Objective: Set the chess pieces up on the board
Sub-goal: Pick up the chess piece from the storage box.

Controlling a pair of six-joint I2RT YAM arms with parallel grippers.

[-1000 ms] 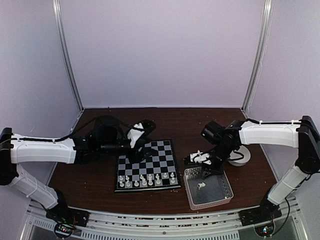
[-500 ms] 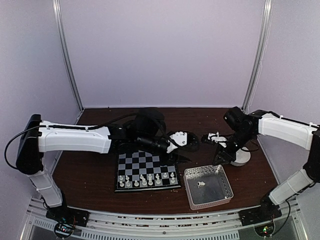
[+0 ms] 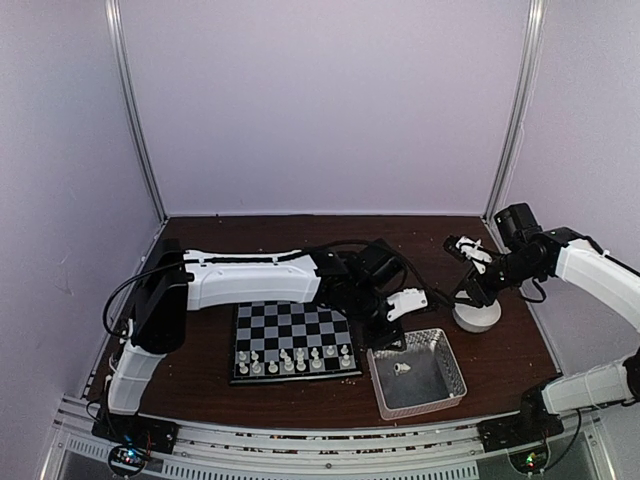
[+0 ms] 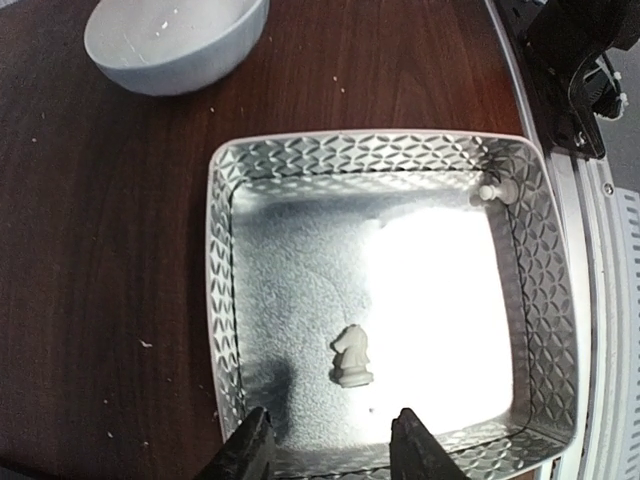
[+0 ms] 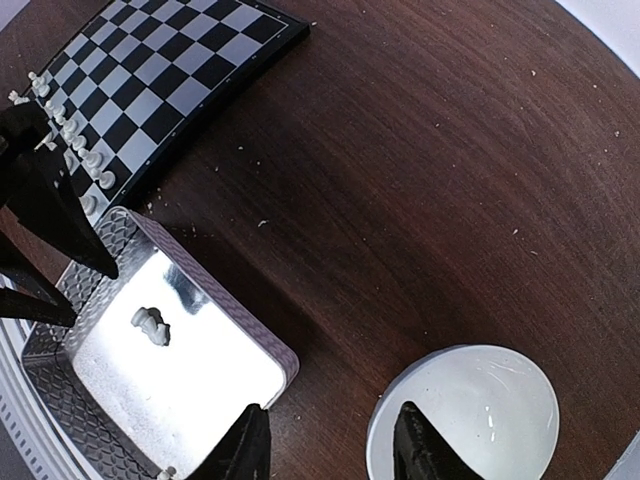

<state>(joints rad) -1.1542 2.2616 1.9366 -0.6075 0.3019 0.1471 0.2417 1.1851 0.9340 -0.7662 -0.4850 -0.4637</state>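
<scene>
The left claw [image 4: 333,418], apart and empty, has swung from board [image 3: 290,335] to tray [image 4: 216,300], above a knight [image 4: 352,356]; right claw [image 5: 330,414], apart, has withdrawn; pickup likely next.

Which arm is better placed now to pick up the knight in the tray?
Left. The left claw is open and hangs directly over the tray, with the knight just ahead of its fingertips. The right claw is beside the white bowl, outside the tray.

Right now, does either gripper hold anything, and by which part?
Nothing is held. The left gripper is open above the tray; the right gripper is open and empty.
</scene>
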